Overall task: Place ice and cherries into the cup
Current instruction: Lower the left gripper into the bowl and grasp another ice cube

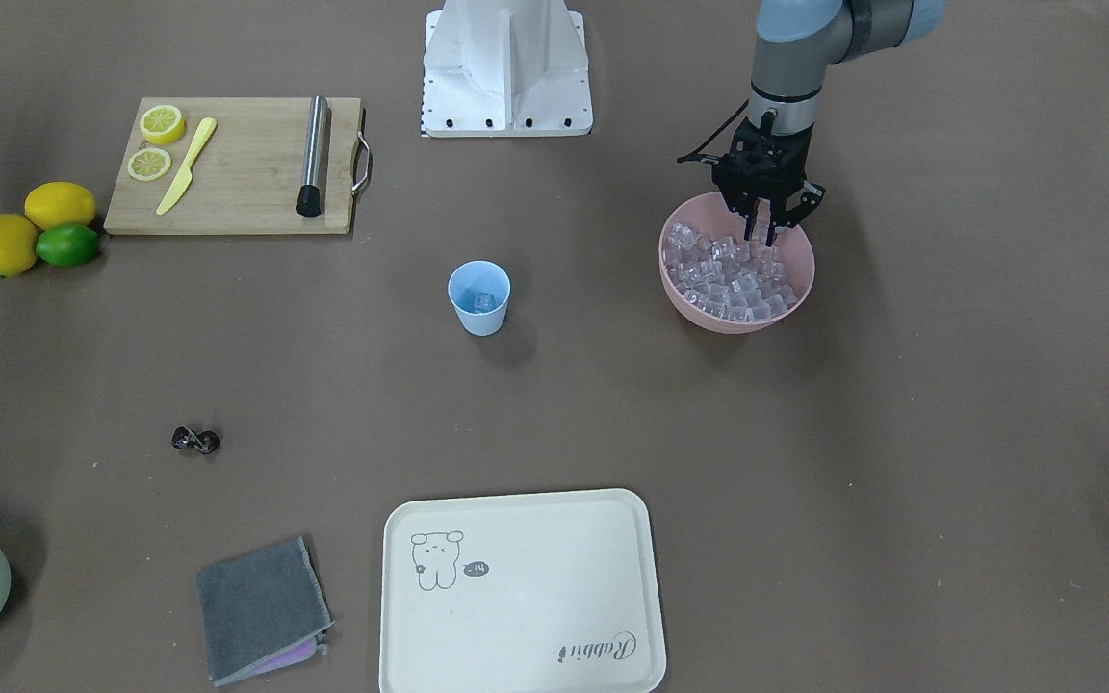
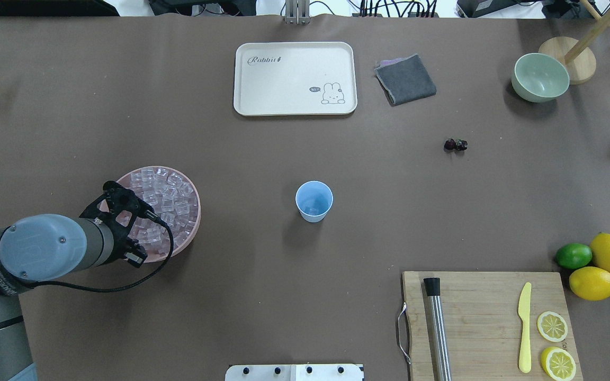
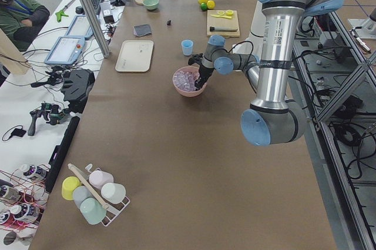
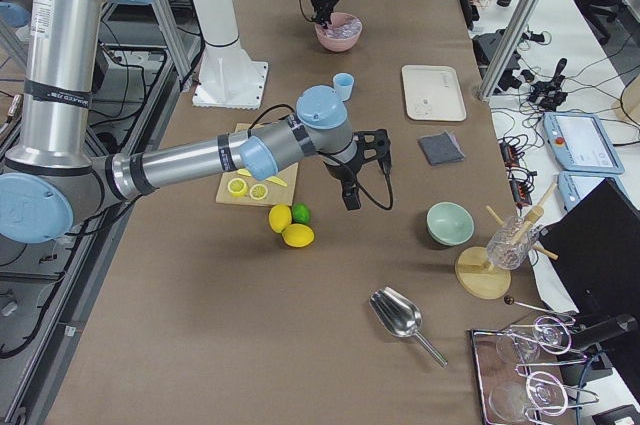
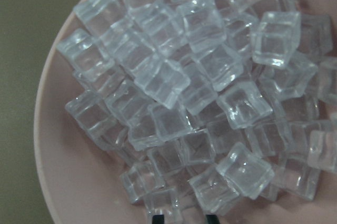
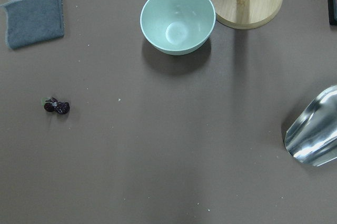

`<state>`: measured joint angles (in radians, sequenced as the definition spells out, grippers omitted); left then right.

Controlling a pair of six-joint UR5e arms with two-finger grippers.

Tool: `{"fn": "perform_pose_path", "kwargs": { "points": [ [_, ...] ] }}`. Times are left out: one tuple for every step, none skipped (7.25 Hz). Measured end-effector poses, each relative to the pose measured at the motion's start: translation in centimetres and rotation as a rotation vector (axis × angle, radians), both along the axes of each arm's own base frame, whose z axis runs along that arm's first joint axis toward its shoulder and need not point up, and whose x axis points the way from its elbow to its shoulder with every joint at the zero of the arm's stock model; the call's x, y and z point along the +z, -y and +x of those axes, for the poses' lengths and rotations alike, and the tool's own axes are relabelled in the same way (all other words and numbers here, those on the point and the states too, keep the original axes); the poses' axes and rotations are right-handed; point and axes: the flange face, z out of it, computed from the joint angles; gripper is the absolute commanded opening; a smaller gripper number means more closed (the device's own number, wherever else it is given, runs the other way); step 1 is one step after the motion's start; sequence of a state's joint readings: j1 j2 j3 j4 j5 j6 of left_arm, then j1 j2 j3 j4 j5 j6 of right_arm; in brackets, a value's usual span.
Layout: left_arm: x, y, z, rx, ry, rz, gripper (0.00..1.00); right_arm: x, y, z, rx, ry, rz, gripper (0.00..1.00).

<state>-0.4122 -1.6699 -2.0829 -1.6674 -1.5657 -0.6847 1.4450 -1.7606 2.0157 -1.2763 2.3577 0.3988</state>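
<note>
Exterior front-facing view is showing the left gripper (image 1: 764,233) hanging with jaws apart, the small clear ice cubes (image 1: 733,279) lying directly beneath them in the wide pink bowl (image 1: 718,320), well apart from the light blue plastic cup (image 1: 479,300).

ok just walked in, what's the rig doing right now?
The left gripper is down in the pink bowl, its fingers apart among the ice. The cup in the middle of the table already holds at least one cube. The cherries lie on the bare table, untouched. The right gripper hangs above the table beyond the lemons. Only a side view shows it, its jaws wide open.
</note>
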Motion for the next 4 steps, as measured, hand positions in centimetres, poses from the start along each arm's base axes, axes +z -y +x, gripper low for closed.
{"fn": "perform_pose_path", "kwargs": {
  "points": [
    [-0.5,0.0,-0.3,0.001,-0.011,0.002,0.00,-0.1,0.0,0.0,0.000,0.000,0.002,1.00],
    [-1.8,0.2,-0.9,-0.003,-0.037,0.009,0.00,-0.1,0.1,0.0,0.000,0.000,0.003,1.00],
    [-3.7,0.6,-1.3,-0.020,-0.083,0.001,0.00,-0.2,0.1,0.0,0.000,0.000,0.004,1.00],
    [-5.8,1.1,-1.0,-0.055,-0.152,-0.048,0.00,-0.2,0.1,0.0,0.000,0.001,0.004,1.00]
  ]
}}
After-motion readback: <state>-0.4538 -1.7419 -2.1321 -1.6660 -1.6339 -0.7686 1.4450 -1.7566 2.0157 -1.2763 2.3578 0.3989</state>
